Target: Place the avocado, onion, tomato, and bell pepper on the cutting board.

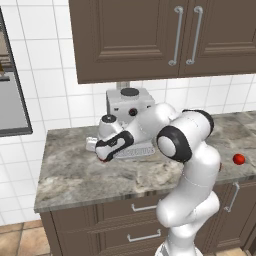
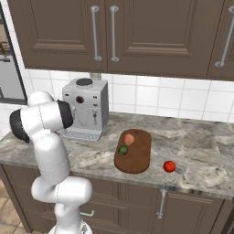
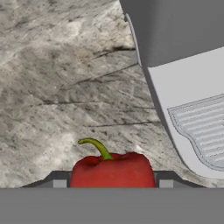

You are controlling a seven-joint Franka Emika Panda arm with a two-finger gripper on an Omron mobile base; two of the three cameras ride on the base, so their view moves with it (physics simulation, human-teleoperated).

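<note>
Gripper of mine hangs just over the desk in front of the coffee machine, and in the hand view the red bell pepper with its green stem sits squarely between my finger tips; I judge that I am clamped on it, though the contact itself is hidden at the lower edge. The step in hand is the pepper's carry. On the cutting board, which lies near the desk's front edge to the right of the machine, the onion and the avocado already rest close together at its far left part. The tomato sits on the desk just beside the board's right edge, not yet on it. Next I would need to lift enough to clear the machine's drip tray, swing right across the desk, and set the pepper on the bare near part of the board without nudging the two pieces there. No brand, label or writing is readable anywhere.
</note>
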